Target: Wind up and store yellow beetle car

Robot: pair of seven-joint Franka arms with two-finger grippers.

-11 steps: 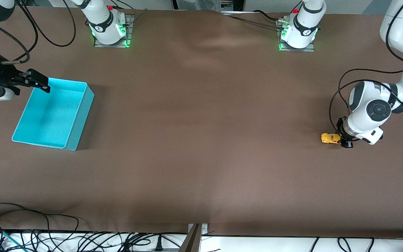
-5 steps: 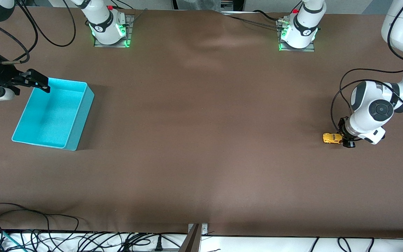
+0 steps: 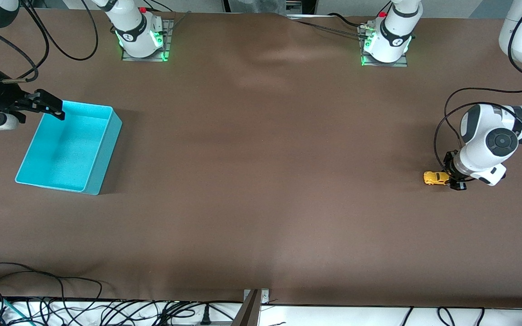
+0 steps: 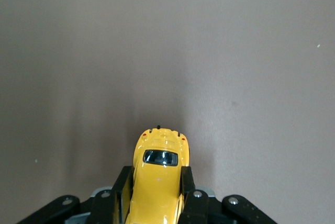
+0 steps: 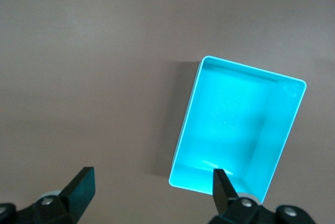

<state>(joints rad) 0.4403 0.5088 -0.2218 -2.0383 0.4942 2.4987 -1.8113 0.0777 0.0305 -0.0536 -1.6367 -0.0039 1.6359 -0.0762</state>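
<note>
The yellow beetle car [image 3: 435,178] sits low on the brown table at the left arm's end. My left gripper [image 3: 453,179] is shut on it. In the left wrist view the car [image 4: 159,174] pokes out from between the black fingers [image 4: 124,185], dark window up, and its wheels are hidden. The left gripper [image 4: 156,182] grips the car by its sides. The turquoise bin [image 3: 105,154] stands empty at the right arm's end. Over the bin's edge hangs my right gripper [image 3: 47,105], open. In the right wrist view, the right gripper [image 5: 152,182] frames the bin [image 5: 251,70] and bare table.
Both arm bases [image 3: 141,38] [image 3: 385,43] with green lights stand along the table edge farthest from the front camera. Loose black cables [image 3: 61,303] and a metal bracket [image 3: 254,301] lie along the nearest edge. The brown cover [image 3: 261,158] spreads between bin and car.
The left gripper has drawn the yellow beetle car a short way along the table toward the left arm's end. The right arm has not moved.
</note>
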